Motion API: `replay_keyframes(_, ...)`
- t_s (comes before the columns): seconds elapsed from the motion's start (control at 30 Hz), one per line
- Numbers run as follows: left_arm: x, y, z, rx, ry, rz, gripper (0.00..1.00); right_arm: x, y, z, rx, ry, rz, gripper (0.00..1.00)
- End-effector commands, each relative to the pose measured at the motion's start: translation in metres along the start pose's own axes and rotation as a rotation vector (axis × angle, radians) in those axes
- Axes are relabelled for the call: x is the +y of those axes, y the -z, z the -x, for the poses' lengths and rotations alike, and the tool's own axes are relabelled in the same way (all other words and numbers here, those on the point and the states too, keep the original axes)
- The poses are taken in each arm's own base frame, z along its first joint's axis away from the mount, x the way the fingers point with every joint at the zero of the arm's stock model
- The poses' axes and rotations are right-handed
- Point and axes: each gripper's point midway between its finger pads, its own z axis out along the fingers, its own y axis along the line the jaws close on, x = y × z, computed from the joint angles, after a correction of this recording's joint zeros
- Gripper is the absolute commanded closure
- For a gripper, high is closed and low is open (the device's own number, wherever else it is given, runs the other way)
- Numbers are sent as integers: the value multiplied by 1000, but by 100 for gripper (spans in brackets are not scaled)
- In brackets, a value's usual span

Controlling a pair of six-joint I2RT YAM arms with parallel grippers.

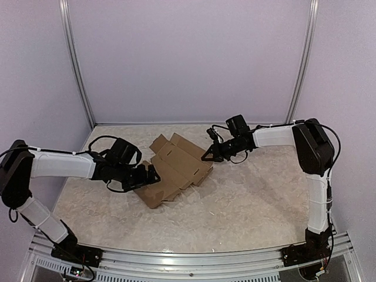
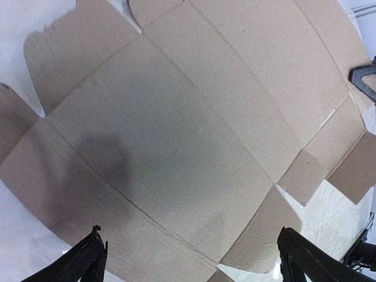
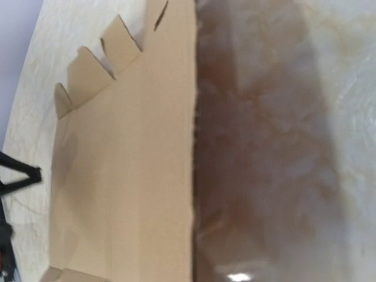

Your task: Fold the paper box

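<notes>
The paper box [image 1: 176, 167] is a flat brown die-cut sheet with flaps, lying in the middle of the marbled table. My left gripper [image 1: 147, 176] is at the sheet's near left edge, open wide. In the left wrist view the sheet [image 2: 176, 135] fills the frame and the gripper [image 2: 189, 232] has its two black fingers [image 2: 88, 258] far apart over it. My right gripper [image 1: 207, 157] meets the sheet's right edge and is shut on it. In the right wrist view that edge of the sheet [image 3: 129, 176] runs down the middle to the jaws, and the fingers themselves do not show.
The table [image 1: 252, 200] is walled by lavender panels with two metal posts [image 1: 76, 64] at the back corners. An aluminium rail [image 1: 194, 258] runs along the near edge between the arm bases. The right gripper's black tip [image 2: 364, 79] shows in the left wrist view.
</notes>
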Motion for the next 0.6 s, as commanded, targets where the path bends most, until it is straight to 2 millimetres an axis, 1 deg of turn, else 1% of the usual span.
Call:
replay_keyframes(0.0,-31,39,29,-75,-79,-37,1,14,26,-6,-9,99,-56,100)
replay_keyframes(0.2,-58,88,60,-160,-167,-70,1,31,48,-22,10,233,-90,100)
replay_keyframes(0.27,-65,103,68,-181,-203,-78,1,40,55,-29,27,286,-95,100)
replay_keyframes(0.3,-72,113,74,-198,-222,-94,1,47,60,-31,30,317,-102,100)
replay_keyframes(0.33,-74,117,74,-196,-240,-100,1,49,61,-34,34,345,-110,100)
replay_keyframes(0.4,-83,129,78,-207,-287,-115,1,61,71,-37,30,403,-122,100)
replay_keyframes(0.5,-82,137,80,-220,-324,-101,1,78,81,-44,23,494,-137,100)
replay_keyframes(0.57,-78,138,80,-232,-341,-87,1,88,89,-49,17,559,-141,100)
